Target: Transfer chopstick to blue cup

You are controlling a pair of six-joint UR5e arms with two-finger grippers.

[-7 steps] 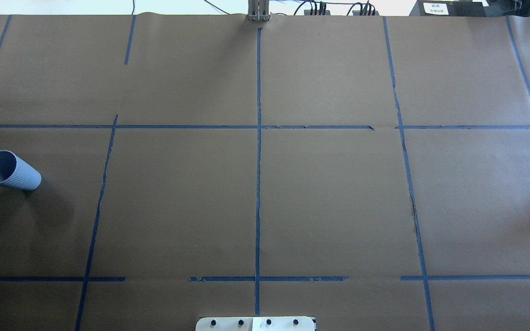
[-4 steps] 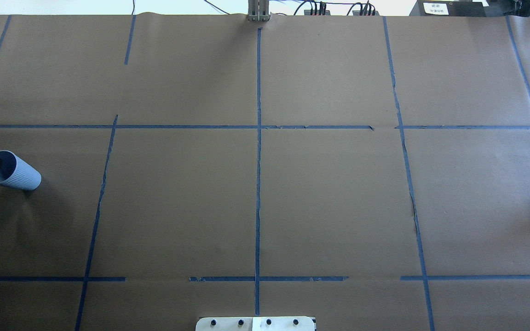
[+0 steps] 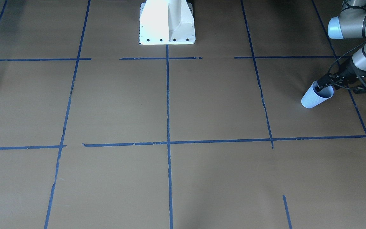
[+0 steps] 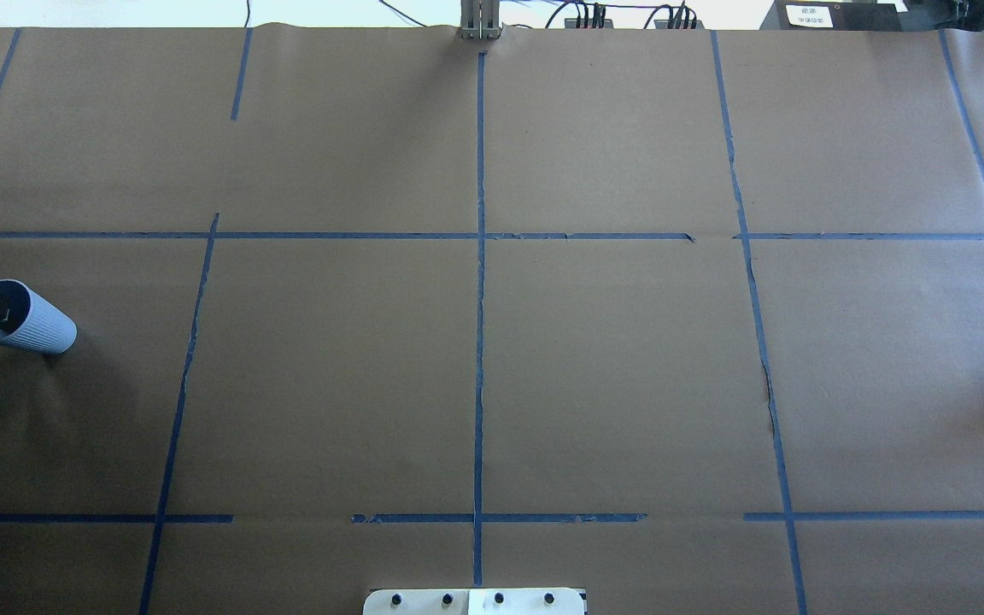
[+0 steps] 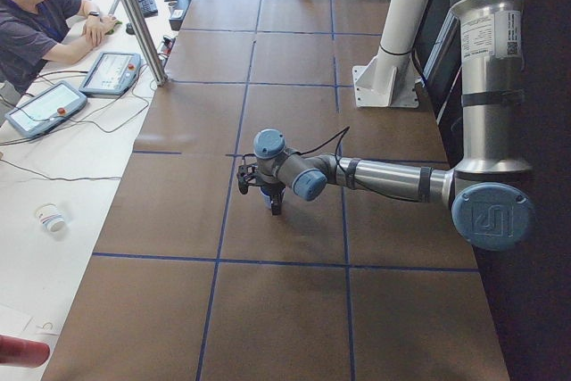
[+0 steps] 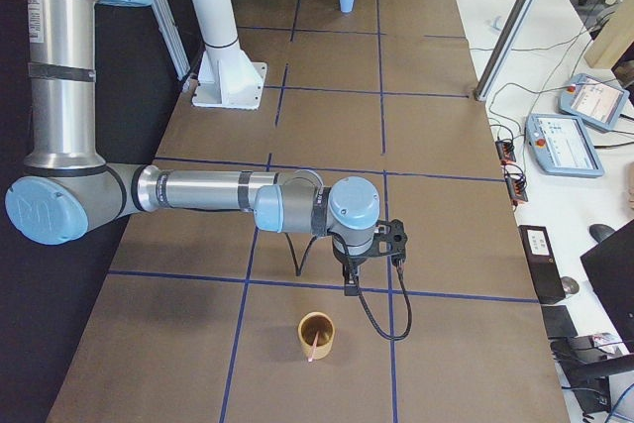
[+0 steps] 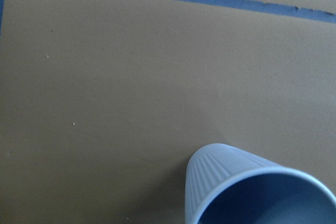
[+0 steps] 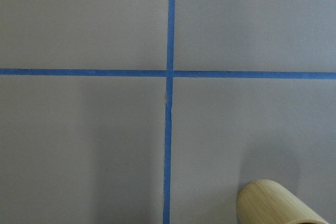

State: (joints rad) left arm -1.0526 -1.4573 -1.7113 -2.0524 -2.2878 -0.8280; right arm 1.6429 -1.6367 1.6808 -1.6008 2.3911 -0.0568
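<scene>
**Transfer at an early stage.** The chopstick [image 6: 314, 348] leans as a thin pink sliver in the bamboo cup [image 6: 317, 334], which stands well out to the robot's right of the white base [image 6: 228, 81]. Nothing grips it, so pick-up, carry and release are judged all left to do. The blue cup [image 3: 316, 95] stands upright well out on the opposite, left side of the base. The part of its interior seen by the left wrist camera holds no chopstick. The left gripper [image 3: 323, 85] sits at the blue cup's rim, on the side away from the base, with a dark fingertip over the mouth. Whether its jaws are spread or closed on the rim cannot be told. The right gripper [image 6: 351, 286] hangs just beside the bamboo cup, on the side nearer the base, pointing down; its state cannot be told either. Count: one chopstick, one blue cup, one bamboo cup, two grippers, one base.
</scene>
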